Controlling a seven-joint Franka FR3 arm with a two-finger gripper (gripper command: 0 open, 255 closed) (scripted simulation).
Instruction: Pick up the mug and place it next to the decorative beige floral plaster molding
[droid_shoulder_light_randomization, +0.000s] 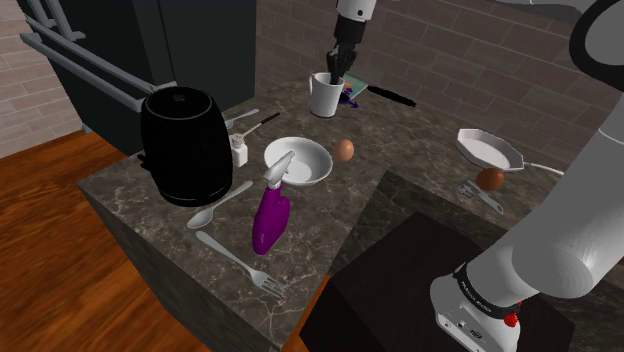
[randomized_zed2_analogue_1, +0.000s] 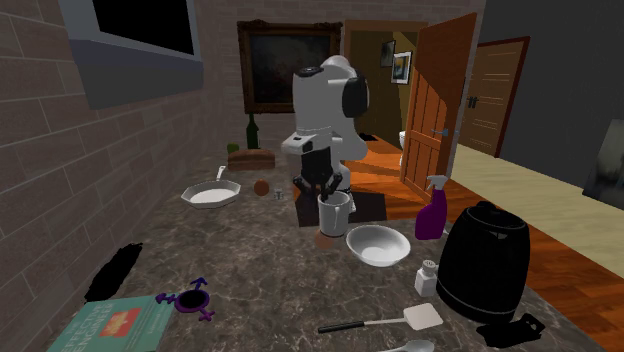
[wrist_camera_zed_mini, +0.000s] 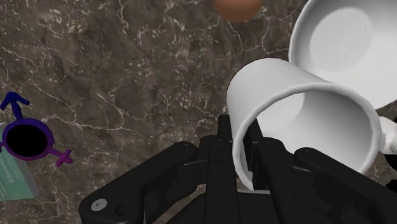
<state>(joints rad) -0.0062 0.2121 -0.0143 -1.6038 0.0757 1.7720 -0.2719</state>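
Observation:
A white mug (droid_shoulder_light_randomization: 324, 97) (randomized_zed2_analogue_1: 334, 212) (wrist_camera_zed_mini: 299, 108) hangs tilted above the dark marble counter (droid_shoulder_light_randomization: 330, 215). My gripper (droid_shoulder_light_randomization: 336, 68) (randomized_zed2_analogue_1: 325, 190) (wrist_camera_zed_mini: 247, 153) is shut on the mug's rim, one finger inside the wall and one outside. A purple ring-shaped ornament with small arms (randomized_zed2_analogue_1: 190, 298) (wrist_camera_zed_mini: 28, 137) (droid_shoulder_light_randomization: 348, 96) lies on the counter beside a teal book (randomized_zed2_analogue_1: 110, 325), off to the side of the mug and apart from it.
Below the mug sit a white bowl (droid_shoulder_light_randomization: 300, 160) (wrist_camera_zed_mini: 350, 44) and a brown egg (droid_shoulder_light_randomization: 343, 150) (wrist_camera_zed_mini: 236, 7). A black kettle (droid_shoulder_light_randomization: 185, 145), a purple spray bottle (droid_shoulder_light_randomization: 270, 215), a shaker (droid_shoulder_light_randomization: 239, 150), cutlery and a pan (droid_shoulder_light_randomization: 488, 150) share the counter.

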